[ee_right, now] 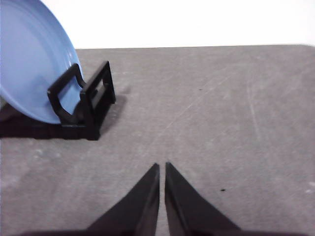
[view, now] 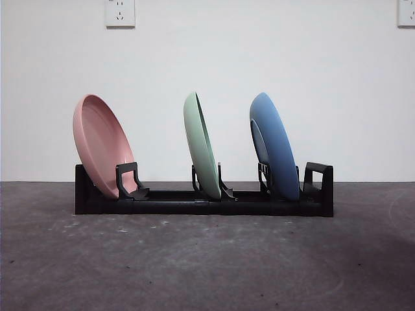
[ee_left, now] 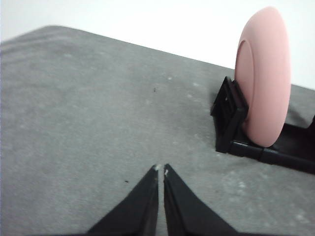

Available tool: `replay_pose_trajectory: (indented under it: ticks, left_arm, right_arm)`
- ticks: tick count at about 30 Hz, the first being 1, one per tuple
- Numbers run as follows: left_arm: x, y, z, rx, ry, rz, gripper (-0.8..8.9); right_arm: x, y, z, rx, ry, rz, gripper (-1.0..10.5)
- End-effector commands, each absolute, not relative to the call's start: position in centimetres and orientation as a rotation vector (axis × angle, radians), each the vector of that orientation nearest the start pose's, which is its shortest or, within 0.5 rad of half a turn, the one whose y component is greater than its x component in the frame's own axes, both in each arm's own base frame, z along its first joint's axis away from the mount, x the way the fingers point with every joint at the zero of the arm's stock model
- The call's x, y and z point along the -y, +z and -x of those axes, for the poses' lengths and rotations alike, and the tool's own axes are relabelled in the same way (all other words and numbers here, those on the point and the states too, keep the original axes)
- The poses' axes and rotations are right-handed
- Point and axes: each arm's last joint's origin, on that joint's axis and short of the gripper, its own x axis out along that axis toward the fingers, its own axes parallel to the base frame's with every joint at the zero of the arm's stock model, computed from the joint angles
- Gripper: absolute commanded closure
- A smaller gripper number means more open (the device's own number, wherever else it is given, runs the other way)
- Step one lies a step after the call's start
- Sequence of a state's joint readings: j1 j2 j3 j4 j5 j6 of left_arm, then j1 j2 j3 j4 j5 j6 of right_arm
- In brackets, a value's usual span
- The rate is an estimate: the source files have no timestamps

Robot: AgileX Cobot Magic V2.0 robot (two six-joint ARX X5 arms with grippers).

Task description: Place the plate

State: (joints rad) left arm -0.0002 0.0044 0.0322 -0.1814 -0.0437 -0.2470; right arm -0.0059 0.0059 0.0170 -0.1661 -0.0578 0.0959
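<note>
Both grippers, left [ee_left: 160, 169] and right [ee_right: 162, 166], sit clenched on nothing, low over bare table [view: 207, 259], off either end of the rack [view: 194, 206]. Pink plate [view: 100, 146], green [view: 200, 146] and blue [view: 273, 146] already stand tilted in their slots mid-frame. They look rigid, light, slick plastic; I'd pinch the top rim, thin edge between jaws.

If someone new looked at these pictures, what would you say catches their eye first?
Three plates standing on edge in a black rack on the grey table: a pink plate at one end, a green plate in the middle and a blue plate at the other end. The left gripper and right gripper wait apart from it, fingers shut and empty.
</note>
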Motion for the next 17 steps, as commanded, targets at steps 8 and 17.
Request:
replay_pose_trajectory:
  ticks: [8,17]
  left_arm:
    - [0.2,18.4,-9.3,-0.118,0.012,0.385,7.98]
    - [0.9,24.0,-9.9,-0.214,-0.13,0.398,7.98]
  right_arm:
    - [-0.2,17.5,-9.2,-0.096,0.064,-0.334,9.3]
    - [-0.6,22.7,-8.0,-0.087,0.187,-0.415,9.3]
